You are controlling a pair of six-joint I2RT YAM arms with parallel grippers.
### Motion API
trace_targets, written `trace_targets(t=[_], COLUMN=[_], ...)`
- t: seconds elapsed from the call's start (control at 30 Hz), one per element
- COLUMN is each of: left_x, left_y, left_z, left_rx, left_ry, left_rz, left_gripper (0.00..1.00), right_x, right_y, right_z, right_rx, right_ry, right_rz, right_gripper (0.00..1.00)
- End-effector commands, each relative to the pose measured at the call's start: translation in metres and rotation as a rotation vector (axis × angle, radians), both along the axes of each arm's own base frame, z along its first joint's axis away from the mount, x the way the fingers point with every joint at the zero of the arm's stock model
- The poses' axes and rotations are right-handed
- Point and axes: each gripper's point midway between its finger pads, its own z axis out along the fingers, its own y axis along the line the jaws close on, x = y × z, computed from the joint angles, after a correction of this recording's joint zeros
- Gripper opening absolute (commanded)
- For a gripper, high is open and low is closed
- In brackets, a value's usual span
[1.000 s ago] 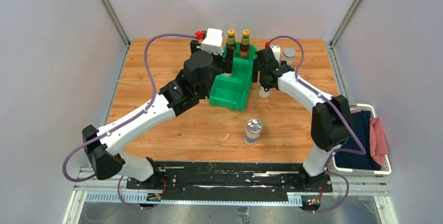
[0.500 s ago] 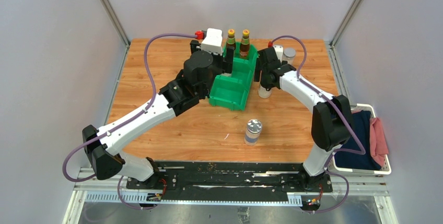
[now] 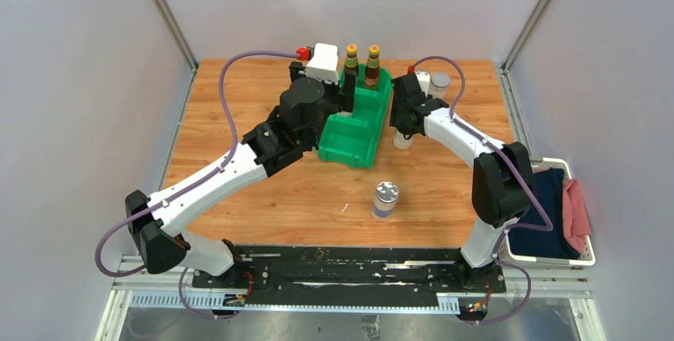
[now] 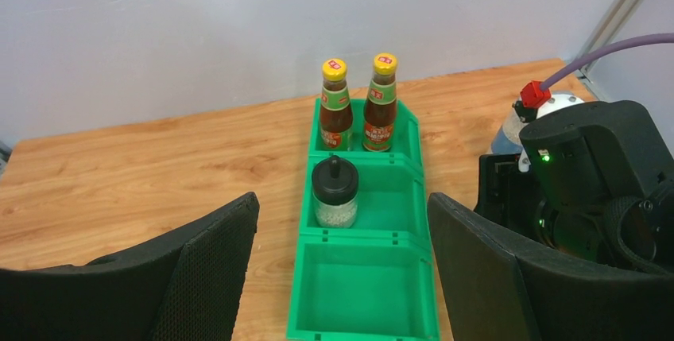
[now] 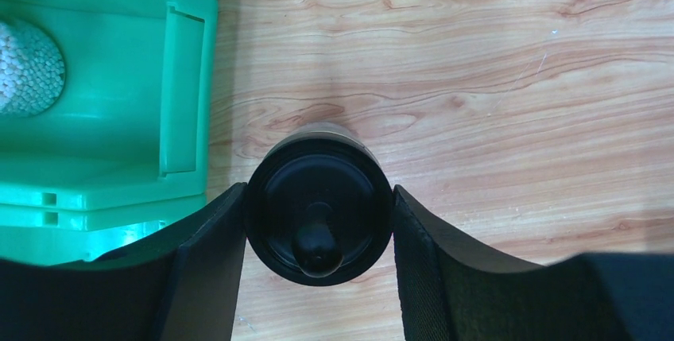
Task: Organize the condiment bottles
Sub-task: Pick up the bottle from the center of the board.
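Two brown sauce bottles with yellow caps [image 3: 351,60] [image 4: 335,106] stand in the far compartment of the green bin [image 3: 356,136]. A black-capped shaker [image 4: 335,194] sits in the middle compartment, and the near one is empty. A second black-capped shaker [image 5: 318,210] [image 3: 403,141] stands on the table just right of the bin. My right gripper [image 5: 316,199] [image 3: 402,128] is over it, pads pressed to both sides of its cap. My left gripper [image 4: 342,261] [image 3: 347,94] hangs open above the bin's near end, holding nothing. One silver-lidded jar [image 3: 385,199] stands near the front; another [image 3: 439,83] at the back right.
The bin's wall [image 5: 183,94] lies close on the left of the gripped shaker. A white basket of cloths [image 3: 568,222] hangs off the table's right edge. The right arm's body [image 4: 588,182] is close beside my left gripper.
The right gripper's fingers have closed inward onto the shaker's cap beside the bin. The left arm has stayed still.
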Motion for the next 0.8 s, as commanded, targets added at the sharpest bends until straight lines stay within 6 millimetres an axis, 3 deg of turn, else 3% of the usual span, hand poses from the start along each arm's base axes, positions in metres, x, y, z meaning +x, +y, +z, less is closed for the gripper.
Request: trace_targets(t=[0.0, 0.13, 0.23, 0.77], left_x=[-0.003, -0.003, -0.003, -0.002], left_y=[-0.004, -0.005, -0.005, -0.005], left_z=[-0.002, -0.001, -0.001, 0.008], left_rx=[-0.007, -0.009, -0.008, -0.030], left_ry=[0.009, 0.010, 0.011, 0.004], left_rz=[-0.008, -0.011, -0.011, 0.005], left_gripper=[0.84, 0.84, 0.84, 0.84], right_x=[-0.003, -0.002, -0.001, 0.003], right_y=[-0.008, -0.007, -0.007, -0.002], right_z=[-0.009, -0.006, -0.002, 0.048], right_rx=[-0.007, -0.004, -0.006, 0.008], right_ry=[0.024, 0.017, 0.010, -0.087], right_rz=[-0.024, -0.019, -0.011, 0.053], right_gripper=[0.53, 0.26, 0.00, 0.00])
